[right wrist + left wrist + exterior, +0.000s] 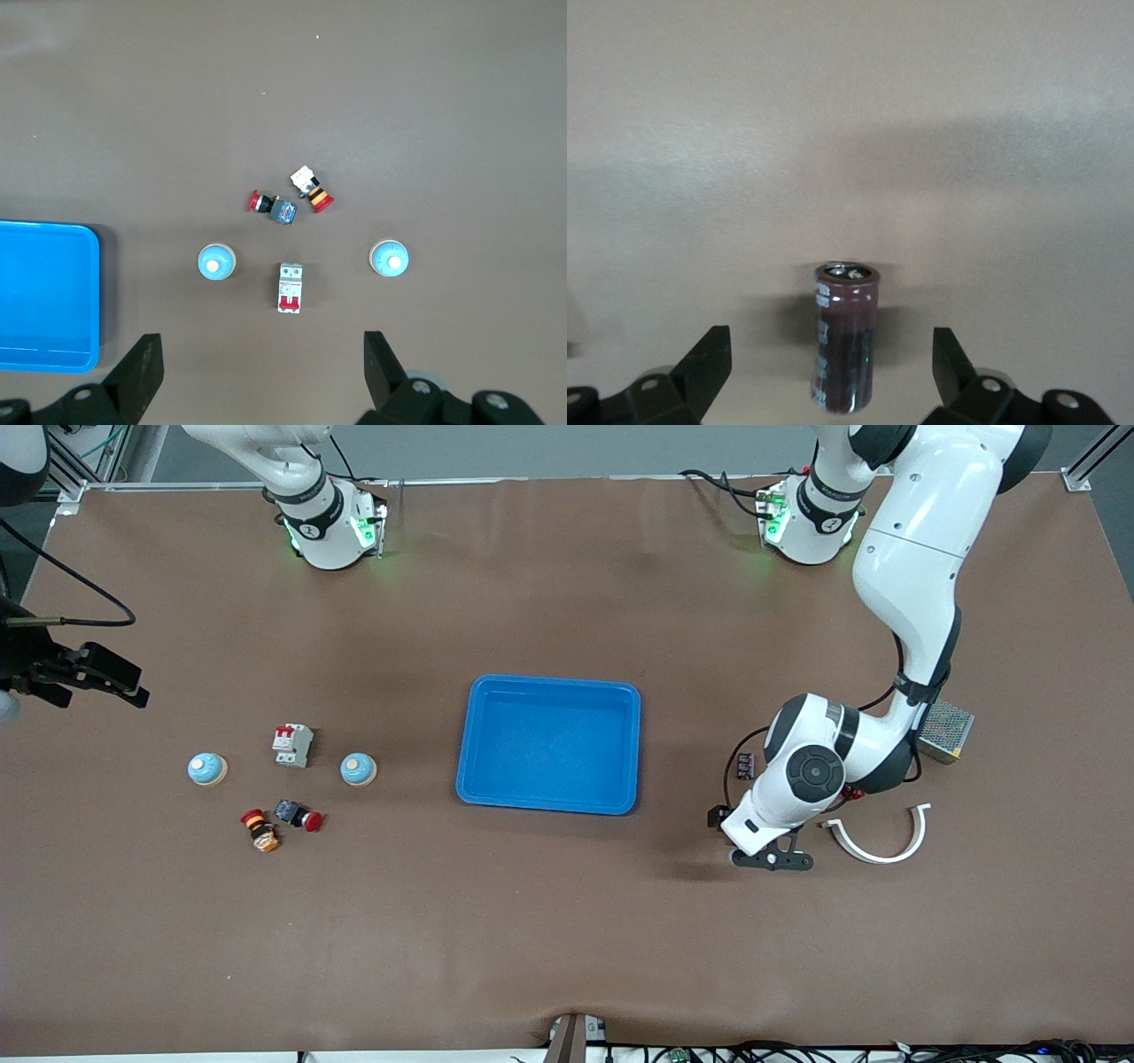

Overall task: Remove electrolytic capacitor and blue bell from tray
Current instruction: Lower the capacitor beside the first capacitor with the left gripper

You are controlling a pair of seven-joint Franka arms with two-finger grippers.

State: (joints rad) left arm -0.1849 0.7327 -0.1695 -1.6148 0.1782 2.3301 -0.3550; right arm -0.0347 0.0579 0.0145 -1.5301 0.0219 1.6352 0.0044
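A dark brown capacitor [846,336] lies on its side on the table between the spread fingers of my left gripper [831,347], with a gap on each side. In the front view that open left gripper [771,859] sits low over the table toward the left arm's end, just in front of the capacitor. Two light blue bells [207,769] [359,770] rest toward the right arm's end. They also show in the right wrist view, one bell [216,263] closer to the tray than the other bell [389,258]. My right gripper [124,682] hangs high and open, holding nothing.
A blue tray [554,682] lies mid-table. Between the bells stands a white circuit breaker [292,745]; two red push buttons [299,815] [260,830] lie nearer the camera. A white curved piece [886,846] and a metal mesh box [946,732] lie beside the left arm.
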